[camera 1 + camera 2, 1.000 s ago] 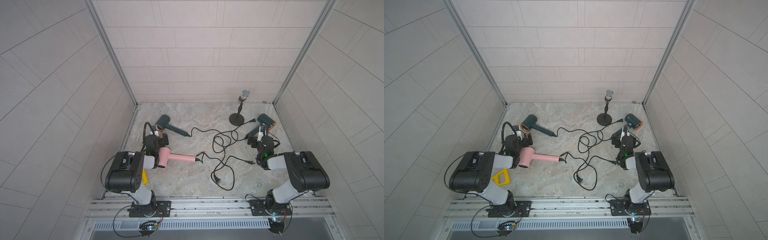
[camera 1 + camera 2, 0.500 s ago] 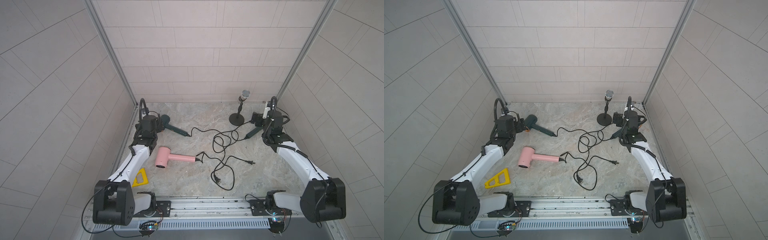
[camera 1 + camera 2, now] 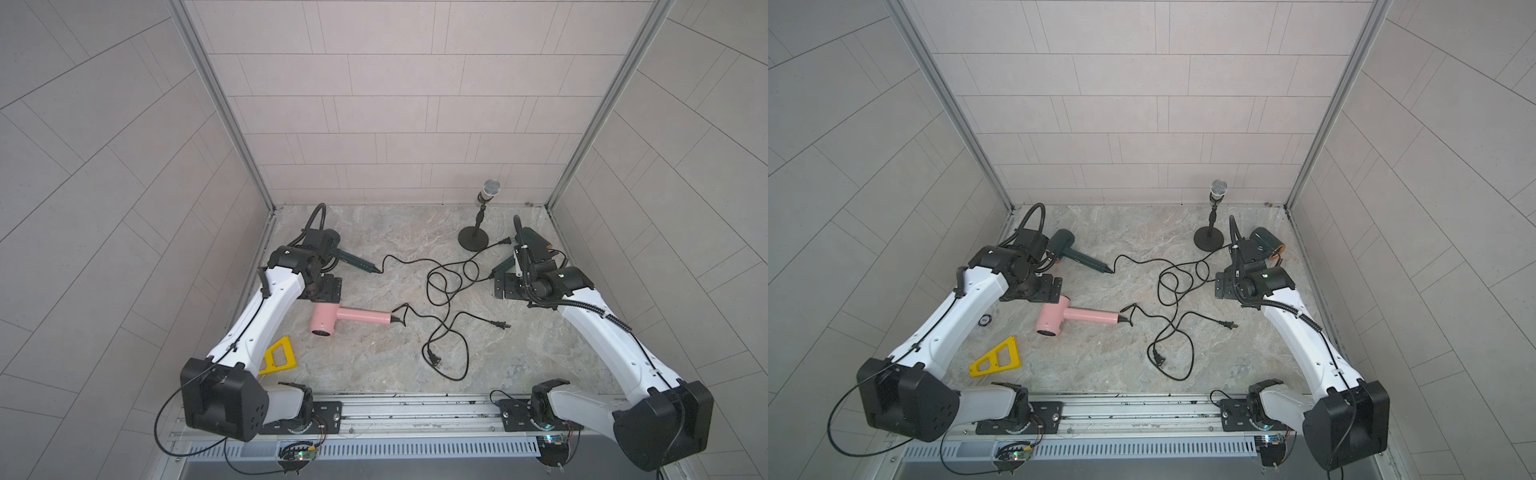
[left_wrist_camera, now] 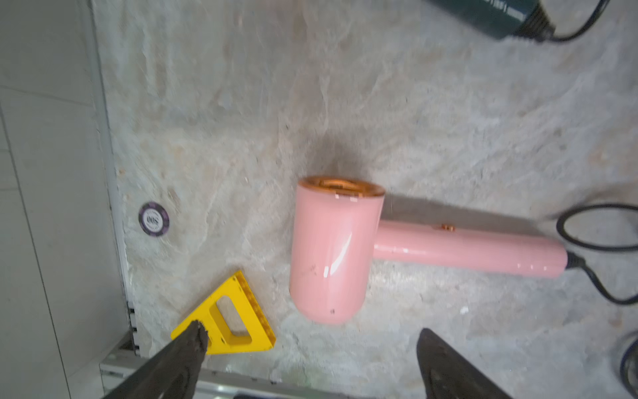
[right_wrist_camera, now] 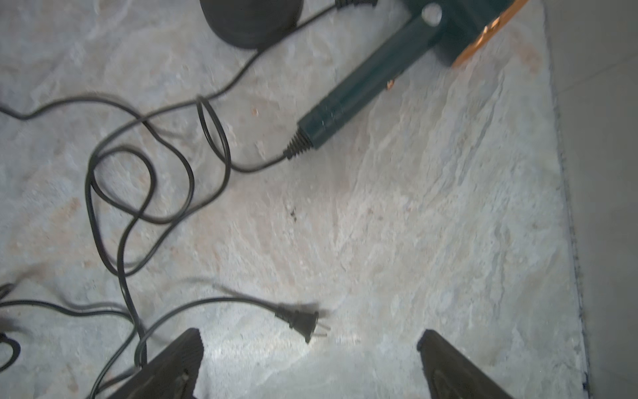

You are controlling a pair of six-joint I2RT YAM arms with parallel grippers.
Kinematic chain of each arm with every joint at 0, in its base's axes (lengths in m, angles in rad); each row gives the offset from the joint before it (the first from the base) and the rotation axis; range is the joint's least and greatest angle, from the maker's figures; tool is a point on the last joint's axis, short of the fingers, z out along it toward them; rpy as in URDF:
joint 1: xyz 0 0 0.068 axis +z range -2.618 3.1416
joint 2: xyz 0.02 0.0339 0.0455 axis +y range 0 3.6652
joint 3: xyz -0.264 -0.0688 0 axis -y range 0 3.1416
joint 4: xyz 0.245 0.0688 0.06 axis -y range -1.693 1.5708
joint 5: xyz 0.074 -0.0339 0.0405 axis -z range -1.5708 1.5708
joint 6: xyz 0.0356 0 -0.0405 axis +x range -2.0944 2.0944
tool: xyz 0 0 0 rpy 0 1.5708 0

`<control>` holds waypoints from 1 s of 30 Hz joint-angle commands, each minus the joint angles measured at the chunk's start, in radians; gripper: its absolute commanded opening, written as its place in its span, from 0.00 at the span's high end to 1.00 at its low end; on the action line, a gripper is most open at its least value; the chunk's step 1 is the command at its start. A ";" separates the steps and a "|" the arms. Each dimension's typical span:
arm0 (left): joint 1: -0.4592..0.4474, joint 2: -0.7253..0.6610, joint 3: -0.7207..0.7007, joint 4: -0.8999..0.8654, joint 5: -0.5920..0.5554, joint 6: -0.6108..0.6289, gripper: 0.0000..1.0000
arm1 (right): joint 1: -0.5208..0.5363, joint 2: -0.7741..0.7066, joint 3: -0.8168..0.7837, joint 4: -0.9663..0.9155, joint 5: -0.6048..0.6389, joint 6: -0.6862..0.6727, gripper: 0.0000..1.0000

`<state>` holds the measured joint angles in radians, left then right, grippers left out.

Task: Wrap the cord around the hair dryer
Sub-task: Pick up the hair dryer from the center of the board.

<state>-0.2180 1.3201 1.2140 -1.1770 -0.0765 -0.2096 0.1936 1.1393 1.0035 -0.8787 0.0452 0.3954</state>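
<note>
Left tool (image 4: 310, 333) has drawn back, seemingly above the pink dryer (image 4: 331, 248)

A pink hair dryer (image 3: 353, 318) lies on its side left of centre in both top views, with its handle pointing right. Higher in the frame lie a dark green hair dryer (image 3: 1064, 242) to the left and a second dark green hair dryer (image 3: 1264, 240) to the right. Their black cords (image 5: 87, 197) sprawl unwrapped and tangled in mid-frame.

The left arm (image 3: 268, 320) and right arm (image 3: 602, 336) match: white shells on the long links, black boxy housings at the joints. Black corrugated cable (image 3: 310, 220) loops at each wrist; thin black wire (image 3: 250, 316) runs along the white links. The left gripper (image 4: 310, 330) and right gripper (image 5: 309, 333) have dark, tapered fingers (image 4: 186, 349) with rough tips.
</note>
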 commanded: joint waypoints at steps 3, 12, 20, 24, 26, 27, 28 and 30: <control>-0.006 0.108 -0.035 -0.143 0.065 -0.031 0.00 | 0.001 -0.038 0.007 -0.092 -0.041 0.049 0.01; -0.009 0.297 -0.016 -0.065 0.108 -0.023 0.00 | 0.000 -0.083 0.002 -0.085 -0.050 0.044 0.01; -0.011 0.380 -0.024 -0.003 0.155 -0.029 0.00 | -0.006 -0.110 -0.007 -0.087 -0.039 0.032 0.00; -0.025 0.391 -0.056 0.065 0.238 -0.056 0.00 | -0.009 -0.114 -0.009 -0.083 -0.048 0.033 0.00; -0.049 0.406 -0.055 0.100 0.251 -0.082 0.00 | -0.012 -0.122 -0.002 -0.085 -0.064 0.036 0.00; -0.063 0.415 -0.047 0.112 0.259 -0.092 0.00 | -0.015 -0.125 0.002 -0.087 -0.077 0.035 0.00; -0.083 0.428 -0.034 0.121 0.261 -0.104 0.00 | -0.019 -0.128 0.009 -0.090 -0.095 0.035 0.00; -0.118 0.454 0.001 0.141 0.272 -0.129 0.00 | -0.022 -0.134 0.024 -0.099 -0.127 0.033 0.00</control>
<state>-0.2848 1.7222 1.1915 -1.1404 0.0841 -0.2955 0.1776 1.0294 0.9985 -0.9424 -0.0425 0.4229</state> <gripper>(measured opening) 0.999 0.996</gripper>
